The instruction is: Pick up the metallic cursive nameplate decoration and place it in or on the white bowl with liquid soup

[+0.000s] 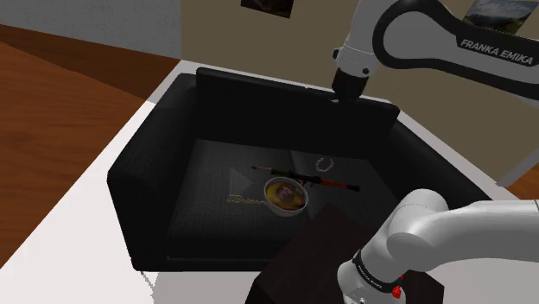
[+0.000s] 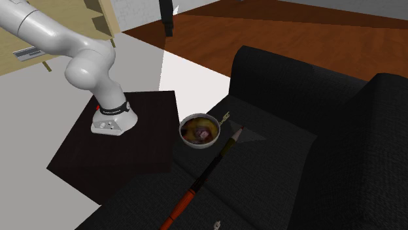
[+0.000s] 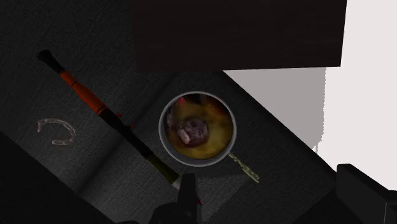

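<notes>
Black sofa (image 1: 155, 168) with bowl (image 2: 198, 145), wooden floor (image 1: 52, 78)

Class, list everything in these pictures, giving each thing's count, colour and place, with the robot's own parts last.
sofa: one, black, on pale floor
bowl: one, pale rim, yellowish soup, on the sofa seat
nameplate: one, gold cursive, on the seat beside the bowl
toy rocket launcher: one, black with an orange-red section, lying on the seat beside the bowl
ring: one, pale, open-ended, on the seat beyond the toy rocket launcher
stand: one, dark brown, beside the sofa
arm: one, white, reaching over the sofa
gripper: one, black, above the seat, jaws apart
</notes>
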`<act>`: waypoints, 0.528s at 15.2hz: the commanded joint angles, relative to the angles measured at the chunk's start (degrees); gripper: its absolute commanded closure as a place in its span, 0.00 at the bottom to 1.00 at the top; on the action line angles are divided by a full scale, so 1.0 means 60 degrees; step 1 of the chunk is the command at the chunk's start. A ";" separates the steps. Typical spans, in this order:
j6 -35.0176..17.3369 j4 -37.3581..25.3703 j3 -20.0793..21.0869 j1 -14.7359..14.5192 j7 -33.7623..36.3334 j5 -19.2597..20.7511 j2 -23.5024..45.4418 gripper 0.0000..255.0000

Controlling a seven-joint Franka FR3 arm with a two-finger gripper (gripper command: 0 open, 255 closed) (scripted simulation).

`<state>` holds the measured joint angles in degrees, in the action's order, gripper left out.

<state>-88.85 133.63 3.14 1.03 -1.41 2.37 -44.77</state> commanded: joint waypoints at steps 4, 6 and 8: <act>-0.1093 0.0818 -0.0239 -0.0133 -0.0563 0.0110 0.0174 0.00; -0.1842 0.1298 -0.0398 -0.0214 -0.0935 0.0182 0.0377 0.00; -0.2607 0.1724 -0.0557 -0.0291 -0.1306 0.0251 0.0651 0.00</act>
<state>-102.21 142.83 0.52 -0.57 -7.79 3.51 -41.58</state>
